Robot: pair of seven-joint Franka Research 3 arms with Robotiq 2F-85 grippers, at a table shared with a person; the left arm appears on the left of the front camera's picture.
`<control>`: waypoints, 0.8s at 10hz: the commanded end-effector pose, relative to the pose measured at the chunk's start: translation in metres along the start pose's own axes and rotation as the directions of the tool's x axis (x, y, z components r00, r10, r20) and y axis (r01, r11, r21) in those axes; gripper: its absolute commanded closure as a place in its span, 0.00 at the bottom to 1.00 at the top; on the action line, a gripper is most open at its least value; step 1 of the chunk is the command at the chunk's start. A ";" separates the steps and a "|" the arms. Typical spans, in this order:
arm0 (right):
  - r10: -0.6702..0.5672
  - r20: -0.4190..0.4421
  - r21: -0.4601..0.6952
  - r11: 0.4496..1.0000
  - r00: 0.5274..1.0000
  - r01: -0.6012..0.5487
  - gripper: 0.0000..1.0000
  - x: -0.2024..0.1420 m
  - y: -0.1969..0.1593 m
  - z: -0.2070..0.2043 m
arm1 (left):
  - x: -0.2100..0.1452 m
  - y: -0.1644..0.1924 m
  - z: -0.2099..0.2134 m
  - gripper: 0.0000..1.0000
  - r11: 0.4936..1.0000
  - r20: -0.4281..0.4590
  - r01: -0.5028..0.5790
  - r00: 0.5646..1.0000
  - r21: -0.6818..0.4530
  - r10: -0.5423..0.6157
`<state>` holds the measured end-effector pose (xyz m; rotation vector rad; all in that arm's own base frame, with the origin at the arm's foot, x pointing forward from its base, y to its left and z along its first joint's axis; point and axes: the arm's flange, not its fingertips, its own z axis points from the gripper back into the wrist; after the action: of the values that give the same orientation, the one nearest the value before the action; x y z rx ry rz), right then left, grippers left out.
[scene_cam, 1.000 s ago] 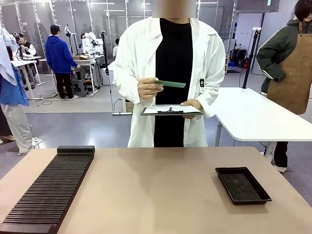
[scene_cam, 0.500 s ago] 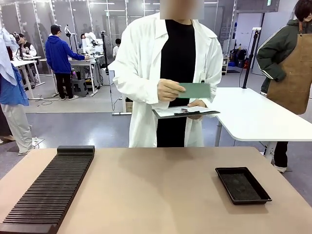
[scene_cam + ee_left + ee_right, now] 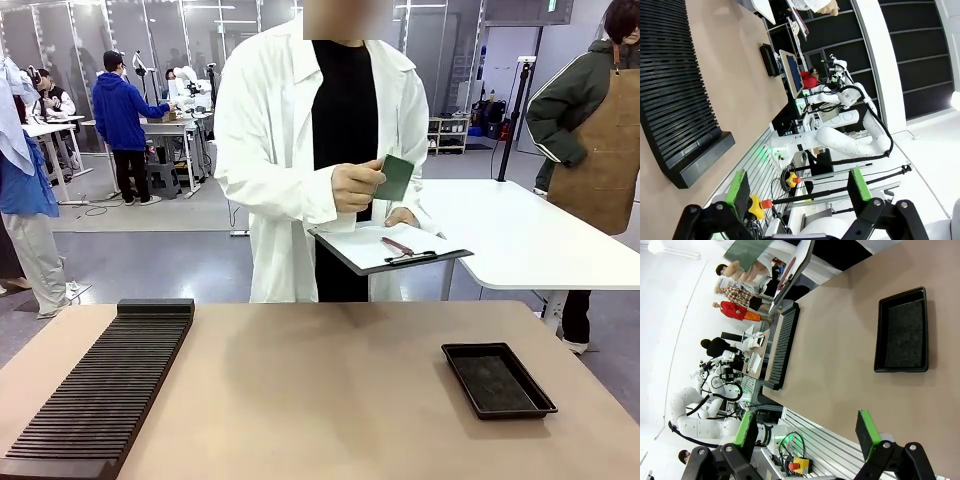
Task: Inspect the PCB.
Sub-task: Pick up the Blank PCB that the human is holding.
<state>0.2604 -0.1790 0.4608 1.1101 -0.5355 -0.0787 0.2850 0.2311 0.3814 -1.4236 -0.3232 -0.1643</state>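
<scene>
Turned since a second ago, the PCB [image 3: 397,177] now stands nearly upright in the person's hand [image 3: 357,186]. It was held flat and edge-on before, then showed its full face. The clipboard [image 3: 390,246] has tipped down toward the robot. I judge that the inspection is under way and is the person's work for now, with the board being rotated to check it from different angles.

Nearest, both arms hang back on the robot's side of the black tray [image 3: 498,379]. The left gripper [image 3: 798,185] and the right gripper [image 3: 806,431] each have their green-padded jaws spread wide, with nothing between them. From the right wrist, the tray [image 3: 903,330] lies ahead on the table [image 3: 320,390], well apart from the fingers and with nothing in it. Well to the left of the tray sits a long slotted black rack [image 3: 100,385].

Beyond the tray, past the table's far edge, the person stands with the PCB held above the clipboard, higher than the tray and slightly to its left. It is well apart from both grippers, and neither one reaches toward it.
</scene>
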 end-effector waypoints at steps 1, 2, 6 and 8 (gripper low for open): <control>0.011 0.008 0.011 1.000 1.000 -0.011 0.00 0.000 0.001 0.001 | -0.003 -0.006 -0.001 0.00 1.000 -0.011 -0.012 1.000 0.007 0.012; 0.011 0.008 0.011 1.000 1.000 -0.011 0.00 0.000 0.001 0.001 | -0.003 -0.006 -0.001 0.00 1.000 -0.011 -0.012 1.000 0.007 0.012; 0.011 0.008 0.011 1.000 1.000 -0.011 0.00 0.000 0.001 0.001 | -0.003 -0.006 -0.001 0.00 1.000 -0.011 -0.012 1.000 0.007 0.012; 0.011 0.008 0.011 1.000 1.000 -0.011 0.00 0.000 0.001 0.001 | -0.003 -0.006 -0.001 0.00 1.000 -0.011 -0.012 1.000 0.007 0.012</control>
<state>0.2604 -0.1790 0.4608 1.1101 -0.5355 -0.0788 0.2850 0.2312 0.3814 -1.4236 -0.3233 -0.1642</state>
